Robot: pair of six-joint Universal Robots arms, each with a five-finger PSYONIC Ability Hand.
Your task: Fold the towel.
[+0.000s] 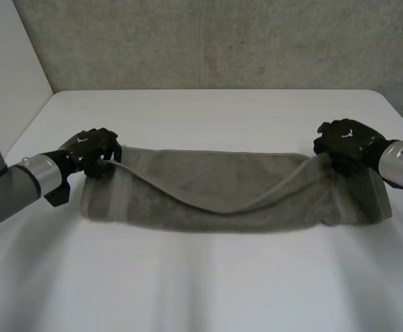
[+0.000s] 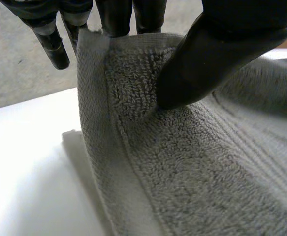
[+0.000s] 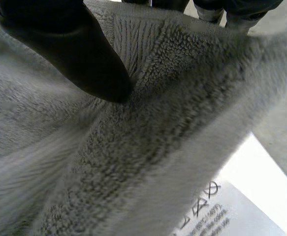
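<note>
Hold firmly with the left hand (image 1: 90, 151), pinching one raised near corner of the grey towel (image 1: 236, 200) between thumb and fingers, and with the right hand (image 1: 344, 142), pinching the other corner likewise. With the rest flat across the middle of the table (image 1: 208, 290), better to move both level and together, pulling gently apart against the sag between, then lay the edge straight

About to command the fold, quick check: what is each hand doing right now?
Left hand: shut on the towel, pinching a lifted corner.
Right hand: shut on the towel, pinching the opposite corner.
</note>
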